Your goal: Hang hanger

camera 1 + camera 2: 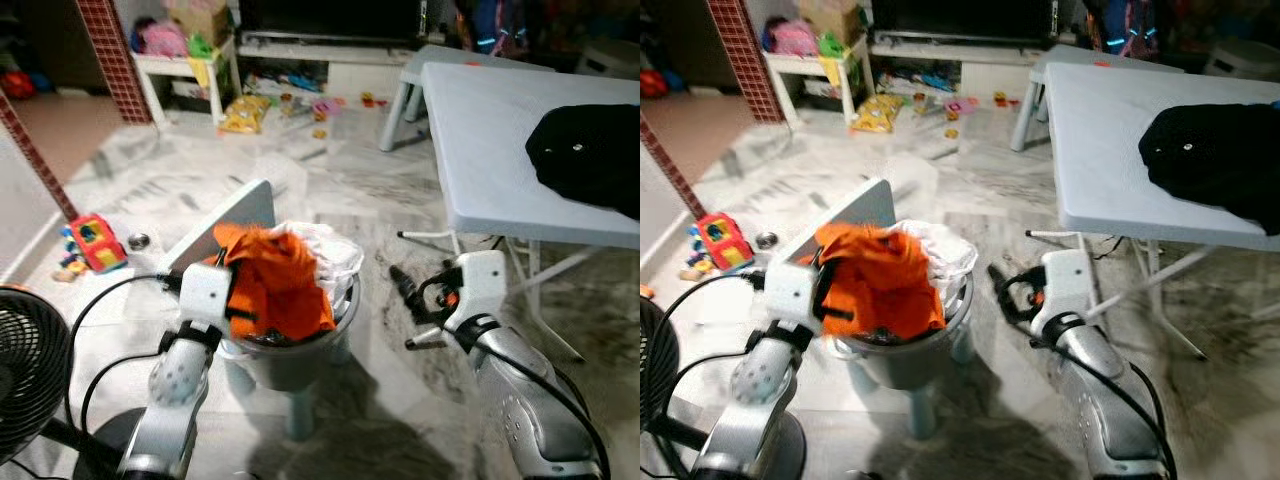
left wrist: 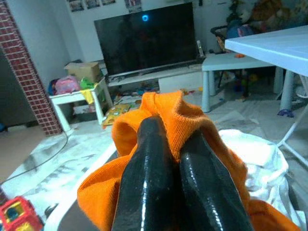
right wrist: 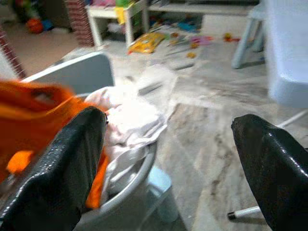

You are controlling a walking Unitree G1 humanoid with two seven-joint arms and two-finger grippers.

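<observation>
Laundry fills a grey basket (image 1: pixel 300 360) on a small light-blue chair in front of the robot: an orange garment (image 1: pixel 275 280) lies heaped on top, and white cloth (image 1: pixel 330 250) is bunched behind and beside it. The left gripper (image 2: pixel 175 159) is at the near rim of the basket with its two black fingers (image 2: pixel 149 178) pressed together on a fold of the orange garment, which bulges up over the fingertips in the left wrist view. The right gripper (image 3: pixel 168 163) hangs just to the right of the basket, above the floor, with its fingers (image 3: pixel 62 168) spread wide and nothing between them; past them the right wrist view shows the white cloth draped over the basket's rim. A grey panel (image 1: pixel 225 225) leans up from the basket's far left side. To the right stands a white folding table (image 1: pixel 490 150) with a black garment (image 1: pixel 590 155) lying near its right edge. No hanger can be made out among the clothes. A black fan (image 1: pixel 25 370) stands at the robot's left, and a red toy (image 1: pixel 95 240) sits on the floor beyond it. Further back are a brick pillar (image 1: pixel 115 55), a low white shelf (image 1: pixel 185 65) with clutter, scattered toys (image 1: pixel 245 115) and a dark television (image 2: pixel 149 38) on a low stand.
</observation>
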